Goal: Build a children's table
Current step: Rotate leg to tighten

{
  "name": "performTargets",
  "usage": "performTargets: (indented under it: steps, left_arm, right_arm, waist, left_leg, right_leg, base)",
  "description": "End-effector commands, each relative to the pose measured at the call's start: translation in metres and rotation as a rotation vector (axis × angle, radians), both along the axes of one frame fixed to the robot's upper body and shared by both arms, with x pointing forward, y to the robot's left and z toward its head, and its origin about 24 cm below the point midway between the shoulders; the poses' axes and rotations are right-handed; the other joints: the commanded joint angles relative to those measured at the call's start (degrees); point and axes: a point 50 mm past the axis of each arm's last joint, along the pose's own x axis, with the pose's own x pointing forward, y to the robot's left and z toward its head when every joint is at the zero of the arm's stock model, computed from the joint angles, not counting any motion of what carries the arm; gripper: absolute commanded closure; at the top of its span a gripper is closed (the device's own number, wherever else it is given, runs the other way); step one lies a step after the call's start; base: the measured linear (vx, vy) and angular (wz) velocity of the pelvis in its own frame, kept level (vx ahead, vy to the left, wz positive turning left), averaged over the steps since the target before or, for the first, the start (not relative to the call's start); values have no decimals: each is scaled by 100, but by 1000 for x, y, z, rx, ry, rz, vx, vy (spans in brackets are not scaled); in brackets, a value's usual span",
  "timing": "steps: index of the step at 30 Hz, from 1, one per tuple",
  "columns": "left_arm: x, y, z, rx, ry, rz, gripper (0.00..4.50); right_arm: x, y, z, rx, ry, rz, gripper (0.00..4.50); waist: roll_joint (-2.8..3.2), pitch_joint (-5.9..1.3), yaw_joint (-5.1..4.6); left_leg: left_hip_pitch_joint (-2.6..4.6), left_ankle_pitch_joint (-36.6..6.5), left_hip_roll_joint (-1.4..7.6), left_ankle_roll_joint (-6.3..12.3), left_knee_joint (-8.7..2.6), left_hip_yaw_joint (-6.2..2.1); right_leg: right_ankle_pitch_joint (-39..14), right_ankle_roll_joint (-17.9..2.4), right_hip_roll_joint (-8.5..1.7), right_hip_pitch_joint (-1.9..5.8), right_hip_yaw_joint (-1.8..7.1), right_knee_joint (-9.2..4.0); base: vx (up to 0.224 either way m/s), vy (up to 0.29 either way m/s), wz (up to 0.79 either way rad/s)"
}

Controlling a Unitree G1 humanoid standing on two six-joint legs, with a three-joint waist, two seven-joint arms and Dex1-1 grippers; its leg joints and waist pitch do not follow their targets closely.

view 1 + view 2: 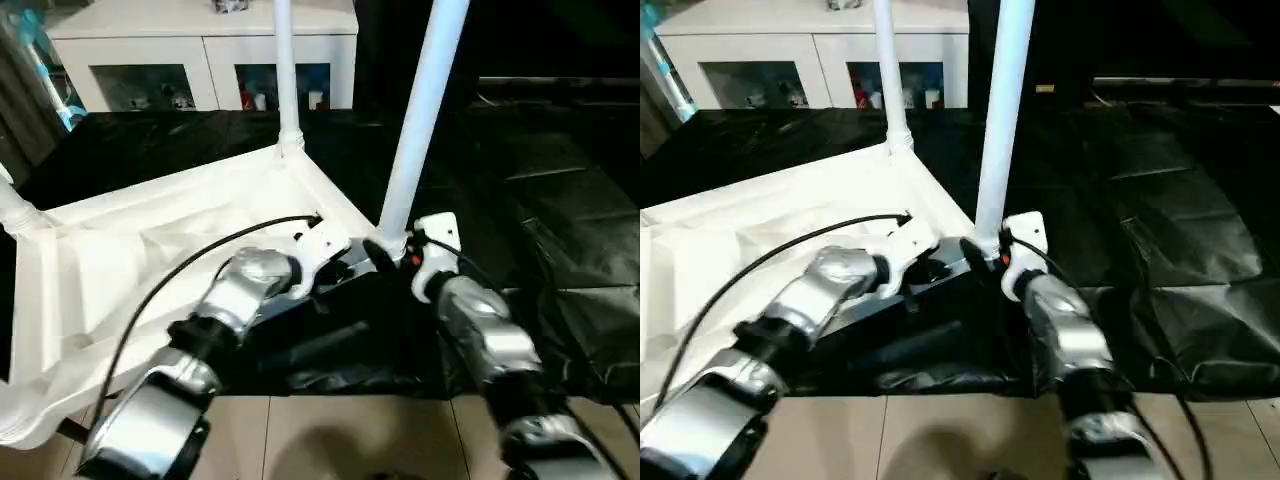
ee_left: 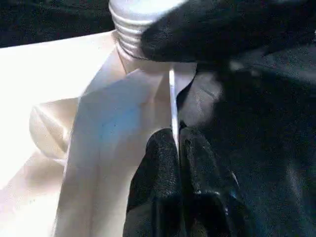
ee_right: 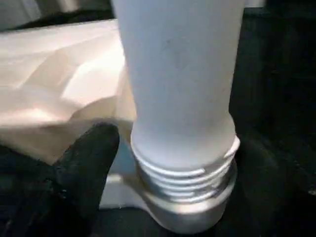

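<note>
The children's table lies upside down on black cloth, its white underside (image 1: 150, 250) facing me. One white leg (image 1: 284, 70) stands upright in the far corner socket. A second leg (image 1: 425, 110) stands at the near right corner, and its ribbed threaded base (image 3: 187, 177) shows above the socket. A third leg (image 1: 12, 208) shows at the left edge. My left gripper (image 2: 176, 136) is shut on the top's thin rim beside that near corner. My right gripper (image 1: 385, 248) is open around the base of the near leg, with one black finger (image 3: 89, 163) just clear of it.
A white cabinet (image 1: 200, 50) with glass-fronted compartments stands at the back. Black cloth (image 1: 560, 200) covers the floor to the right and behind. Pale tiled floor (image 1: 330, 440) shows nearest me. A black cable (image 1: 170, 280) loops over my left forearm.
</note>
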Motion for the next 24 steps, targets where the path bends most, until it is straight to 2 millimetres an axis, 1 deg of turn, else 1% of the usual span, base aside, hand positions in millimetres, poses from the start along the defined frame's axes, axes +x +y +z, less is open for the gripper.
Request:
performTargets:
  steps: [1, 3, 4, 5, 6, 7, 8, 9, 10, 11, 12, 13, 14, 16, 17, 19, 21, 23, 24]
  left_arm:
    - [-7, 2, 4, -12, 7, -104, 450]
    - [-14, 8, 3, -8, 22, -189, 450]
    - [-16, 11, 3, -1, 31, -213, 450]
    - [-18, 13, 3, 2, 36, -231, 450]
    - [-19, 14, 2, 5, 40, -246, 450]
    - [-22, 16, 3, 1, 50, -269, 450]
    - [-25, 19, 3, -6, 66, -298, 450]
    - [-25, 19, 3, -6, 66, -298, 450]
    - [-29, 21, 4, -10, 77, -325, 450]
    - [-30, 22, 5, -10, 79, -336, 450]
    - [-31, 22, 5, -10, 81, -340, 450]
    - [-32, 23, 5, -10, 86, -349, 450]
    - [-33, 23, 5, -12, 91, -360, 450]
    - [-35, 23, 6, -15, 99, -371, 450]
    - [-35, 24, 6, -16, 100, -373, 450]
    - [-35, 24, 6, -15, 99, -372, 450]
    - [-35, 24, 6, -14, 98, -369, 450]
    - [-35, 24, 6, -14, 98, -367, 450]
    - [-35, 24, 6, -13, 97, -366, 450]
  right_arm:
    - [-10, 11, 4, -12, -4, 210, 62]
    - [-17, 1, 9, -33, -5, 309, 62]
    - [-20, -2, 10, -39, -2, 340, 62]
    - [-21, -4, 12, -44, -1, 361, 62]
    - [-22, -6, 13, -47, 0, 379, 62]
    - [-24, -9, 14, -52, 3, 404, 62]
    - [-26, -12, 15, -58, 9, 433, 62]
    - [-26, -12, 15, -58, 9, 433, 62]
    - [-28, -14, 16, -61, 15, 463, 62]
    - [-28, -14, 16, -61, 18, 477, 62]
    - [-29, -14, 17, -62, 18, 483, 62]
    - [-29, -15, 17, -63, 19, 493, 62]
    - [-30, -15, 17, -63, 21, 501, 62]
    - [-30, -15, 17, -63, 24, 510, 62]
    - [-30, -14, 17, -62, 26, 515, 87]
    - [-31, -13, 16, -63, 33, 529, 87]
    - [-32, -12, 15, -67, 41, 543, 119]
    - [-32, -12, 14, -67, 44, 549, 137]
    - [-33, -12, 14, -69, 44, 550, 137]
  waist:
    - [-73, -426, 56]
    - [-73, -433, 76]
    - [-87, -458, 70]
    - [-73, -460, 79]
    - [-72, -465, 84]
    - [-87, -463, 87]
    - [-79, -448, 108]
    - [-77, -443, 122]
    - [-67, -416, 156]
    - [-66, -416, 173]
    - [-66, -421, 203]
    - [-68, -422, 202]
    - [-79, -425, 223]
    - [-85, -421, 218]
    - [-88, -423, 217]
    - [-100, -427, 220]
    - [-104, -432, 220]
    - [-102, -444, 225]
    - [-104, -442, 224]
  left_leg:
    - [-32, -982, 26, 615, -366, 38]
    - [-16, -920, 37, 674, -353, 43]
    - [-41, -731, 34, 755, -338, 41]
    - [-20, -674, 43, 793, -339, 43]
    - [-10, -588, 50, 858, -324, 48]
    - [-11, -563, 47, 892, -317, 61]
    - [2, -668, 57, 862, -334, 61]
    - [10, -730, 61, 828, -336, 63]
    - [34, -937, 79, 719, -359, 77]
    - [48, -1002, 83, 670, -362, 78]
    - [89, -1109, 98, 587, -367, 87]
    - [87, -1125, 99, 559, -369, 89]
    - [81, -1079, 94, 520, -371, 91]
    - [58, -1039, 87, 481, -375, 91]
    - [52, -1029, 77, 468, -372, 90]
    - [42, -990, 68, 469, -365, 89]
    - [32, -925, 65, 473, -364, 82]
    - [26, -823, 60, 504, -352, 79]
    - [22, -804, 60, 518, -351, 79]
  right_leg:
    - [-1226, -1259, -192, 383, 143, -324]
    - [-1052, -1340, -194, 384, 149, -309]
    - [-755, -1429, -189, 412, 151, -246]
    - [-643, -1481, -187, 399, 152, -243]
    - [-435, -1565, -182, 391, 157, -221]
    - [-366, -1617, -183, 386, 161, -215]
    - [-544, -1625, -191, 385, 155, -228]
    - [-655, -1607, -192, 383, 153, -236]
    - [-998, -1528, -188, 355, 165, -271]
    - [-1085, -1503, -188, 347, 167, -276]
    - [-1201, -1478, -191, 318, 179, -288]
    - [-1202, -1474, -190, 319, 184, -283]
    - [-1227, -1447, -190, 326, 187, -278]
    - [-1225, -1401, -183, 334, 191, -272]
    - [-1262, -1361, -186, 341, 192, -276]
    - [-1284, -1323, -192, 346, 194, -277]
    - [-1273, -1299, -192, 353, 191, -271]
    - [-1170, -1304, -192, 359, 191, -258]
    - [-1143, -1310, -191, 359, 190, -254]
  base:
    - [0, 0, 0]
    - [26, 0, 0]
    - [0, 0, 0]
    - [0, 0, 0]
    - [0, 0, 0]
    - [0, 0, 0]
    - [0, 0, 0]
    - [0, 0, 0]
    - [0, 0, 0]
    - [0, 0, 0]
    - [0, 0, 0]
    - [0, 0, 0]
    - [0, 0, 0]
    - [0, 0, 0]
    - [0, 0, 0]
    - [0, 0, 0]
    - [0, 0, 0]
    - [0, 0, 0]
    - [0, 0, 0]
